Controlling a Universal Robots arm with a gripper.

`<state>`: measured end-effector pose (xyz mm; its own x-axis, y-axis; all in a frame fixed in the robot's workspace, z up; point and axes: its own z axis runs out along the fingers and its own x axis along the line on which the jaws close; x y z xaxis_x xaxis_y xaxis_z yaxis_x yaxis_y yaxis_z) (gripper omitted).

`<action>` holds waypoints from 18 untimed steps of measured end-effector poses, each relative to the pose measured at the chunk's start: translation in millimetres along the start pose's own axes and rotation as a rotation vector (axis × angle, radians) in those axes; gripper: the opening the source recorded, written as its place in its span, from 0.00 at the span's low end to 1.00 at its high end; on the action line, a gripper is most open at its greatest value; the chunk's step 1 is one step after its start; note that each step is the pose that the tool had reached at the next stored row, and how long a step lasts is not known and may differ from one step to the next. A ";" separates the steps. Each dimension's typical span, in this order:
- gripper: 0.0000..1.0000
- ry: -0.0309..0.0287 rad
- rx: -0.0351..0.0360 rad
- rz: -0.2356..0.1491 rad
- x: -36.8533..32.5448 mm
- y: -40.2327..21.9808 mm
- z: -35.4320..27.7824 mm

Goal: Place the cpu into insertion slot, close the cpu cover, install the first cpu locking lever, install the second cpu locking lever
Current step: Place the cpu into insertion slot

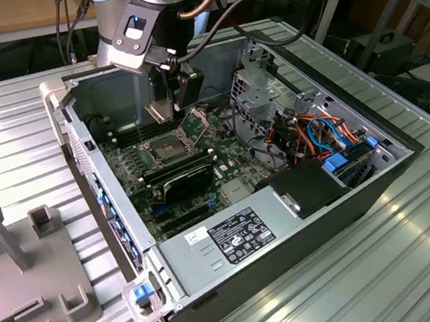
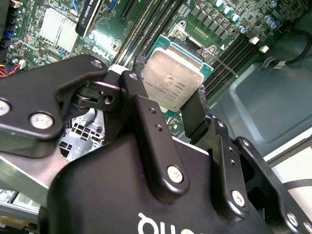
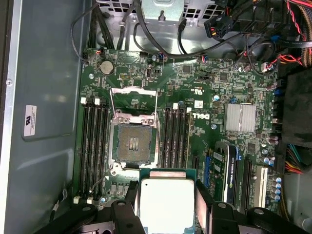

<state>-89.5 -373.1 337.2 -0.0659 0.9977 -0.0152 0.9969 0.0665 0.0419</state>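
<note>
— Where is the cpu?
— The black jaws hold it tight by two sides, metal top up.
— Is it in the insertion slot?
— No. It hangs above the green board, near the insertion slot. That is bare, and the cpu cover stands open.

The cpu has a dull, brushed metal top. The tool is smooth matt black. The insertion slot has a bright metal rim, and the ribbed tabletop is satin metal.
</note>
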 end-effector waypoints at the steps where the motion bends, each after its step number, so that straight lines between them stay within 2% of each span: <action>1: 0.55 0.0001 0.0000 0.000 0.0 0.0 0.0; 10: 0.55 -0.0004 0.0001 0.014 0.1 0.4 0.6; 18: 0.55 -0.0035 0.0013 0.086 2.2 2.1 2.1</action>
<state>-87.5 -370.8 335.2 0.0205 0.9997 -0.0151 0.9989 -0.0198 0.0419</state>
